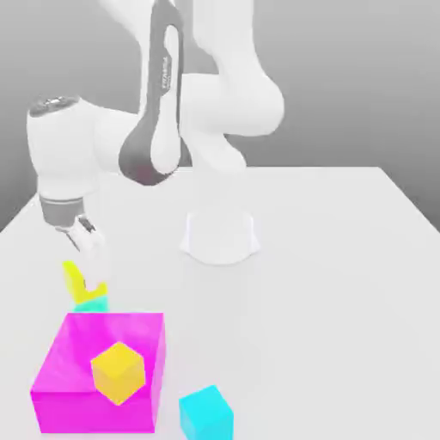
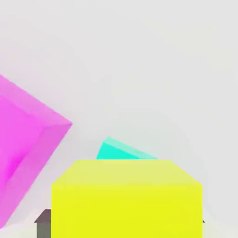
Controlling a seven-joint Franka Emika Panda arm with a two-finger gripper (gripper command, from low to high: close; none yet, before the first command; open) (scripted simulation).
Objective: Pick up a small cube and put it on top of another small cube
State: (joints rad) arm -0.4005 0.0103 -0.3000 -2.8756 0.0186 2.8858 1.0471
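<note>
My gripper (image 1: 85, 271) is shut on the small lemon-yellow cube (image 1: 75, 279) at the exterior view's left, low over the table. In the hand view the yellow cube (image 2: 126, 197) sits between my dark fingertips (image 2: 43, 224). A small cyan-turquoise cube (image 1: 91, 302) lies directly below and slightly past the yellow one, right behind the magenta block. In the hand view that turquoise cube (image 2: 122, 151) peeks out beyond the yellow cube's far edge. I cannot tell whether the two cubes touch.
A large magenta block (image 1: 99, 371) stands close to the gripper, with an orange-yellow cube (image 1: 118, 371) on top; the block (image 2: 25, 144) also flanks the hand view. A second cyan cube (image 1: 206, 412) lies near the front. The arm's white base (image 1: 220, 236) stands mid-table.
</note>
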